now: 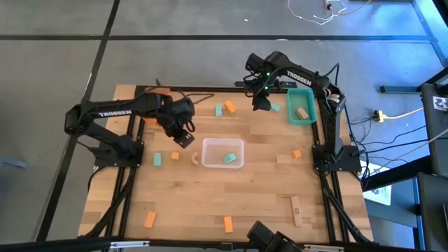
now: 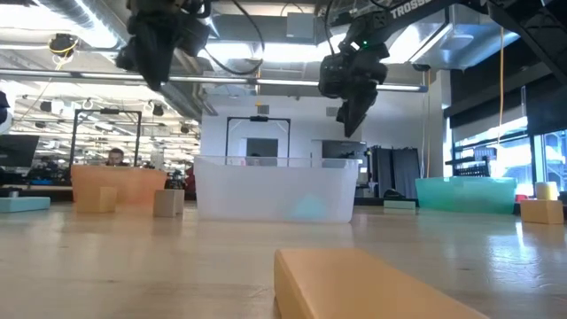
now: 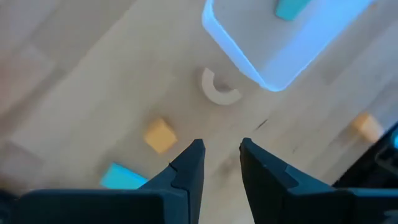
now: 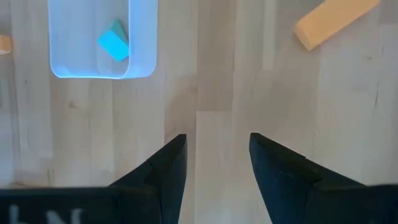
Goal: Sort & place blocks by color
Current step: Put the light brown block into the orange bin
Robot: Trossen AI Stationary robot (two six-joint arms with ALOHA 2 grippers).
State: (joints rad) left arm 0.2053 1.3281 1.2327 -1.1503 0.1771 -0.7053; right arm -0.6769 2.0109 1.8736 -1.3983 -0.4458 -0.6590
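So the wooden surface has blocks scattered all over it, and both arms are up in the air above it with nothing in them. The left pincer hangs just off the clear tray's 10 o'clock corner, fingers parted a little, nothing between them. Looking down past it you get a small orange cube, a mint block and a pale curved wooden piece sitting just beside the tray's wall. The right pincer is up around 1 o'clock on the surface, next to the teal tray, fingers spread moderately and empty too. One mint block lies inside the clear tray, and a tan block lies in the teal tray. Loose ones: two mint blocks near 12 o'clock with an orange block touching or just beside them, another mint left of the clear tray, a small orange at 3 o'clock, orange blocks at 7 and 6, and a long tan block at 5 o'clock. The orange tray is mostly hidden under the left arm at 10 o'clock.
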